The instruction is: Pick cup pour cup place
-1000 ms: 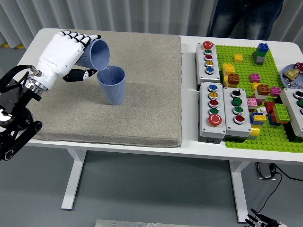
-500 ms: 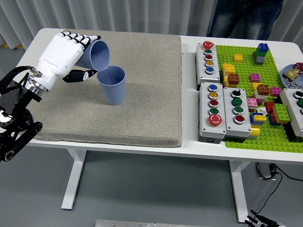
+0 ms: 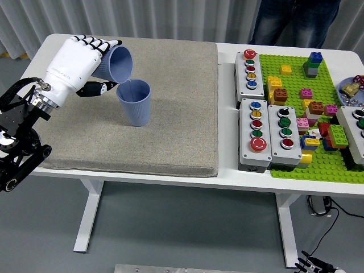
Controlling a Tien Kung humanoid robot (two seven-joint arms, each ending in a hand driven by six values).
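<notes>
A blue ribbed cup (image 3: 135, 103) stands upright on the grey mat (image 3: 170, 125), left of its middle. My left hand (image 3: 85, 63), white with black fingertips, is shut on a second blue cup (image 3: 116, 63). That cup is tipped on its side with its mouth facing right and down, its rim just above the left rim of the standing cup. The right hand is just in view at the bottom right edge.
Grey button boxes (image 3: 267, 131) with coloured buttons sit right of the mat. A green baseplate (image 3: 327, 165) with several loose bricks lies at the far right. A person (image 3: 296, 20) stands at the far side, top right.
The left hand and the tipped cup have held still. The standing cup has not moved.
</notes>
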